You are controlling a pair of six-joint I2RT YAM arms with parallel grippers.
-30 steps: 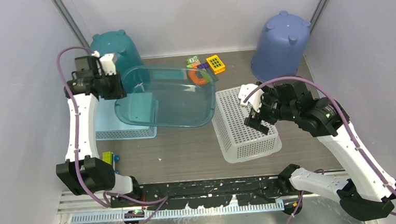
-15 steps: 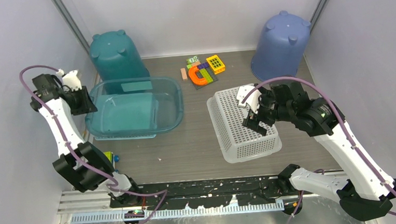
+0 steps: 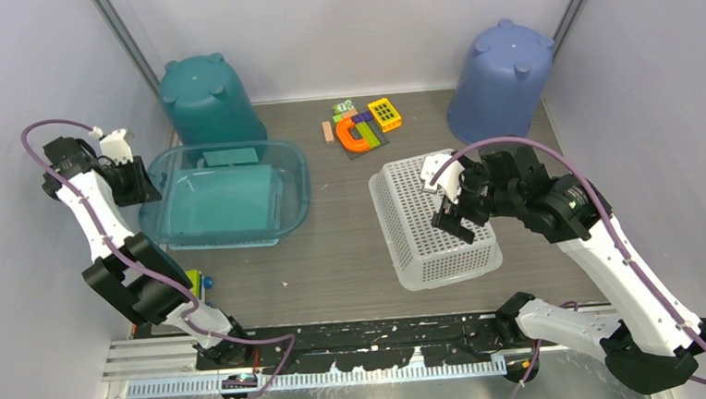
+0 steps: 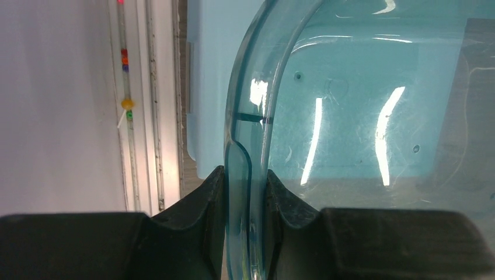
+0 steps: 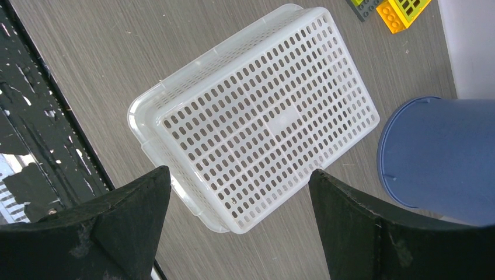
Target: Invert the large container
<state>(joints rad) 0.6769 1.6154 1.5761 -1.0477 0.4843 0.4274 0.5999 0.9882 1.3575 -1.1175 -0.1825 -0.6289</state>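
Note:
The large container [image 3: 224, 193] is a clear teal tub lying flat on the left of the table, over a pale blue slotted basket [image 3: 213, 241]. Its mouth faces up. My left gripper [image 3: 140, 185] is at its left end, shut on the rim. In the left wrist view both black fingers [image 4: 204, 198] press on the curved rim [image 4: 248, 116] of the container, with my left gripper [image 4: 245, 175] around it. My right gripper [image 3: 452, 212] hangs open above the white basket [image 3: 434, 218], holding nothing, and in its wrist view the right gripper [image 5: 239, 171] stays apart from the basket [image 5: 262, 116].
An upturned teal bucket [image 3: 209, 97] stands just behind the container. An upturned blue bucket [image 3: 499, 75] stands at the back right. Coloured toy bricks [image 3: 363, 125] lie at the back centre. A small yellow and blue piece [image 3: 197, 281] lies near the left arm's base.
The container was raised and tilted towards the middle; it has swung left and down to lie flat. My left arm moved out to the left with it. The right arm hardly moved.

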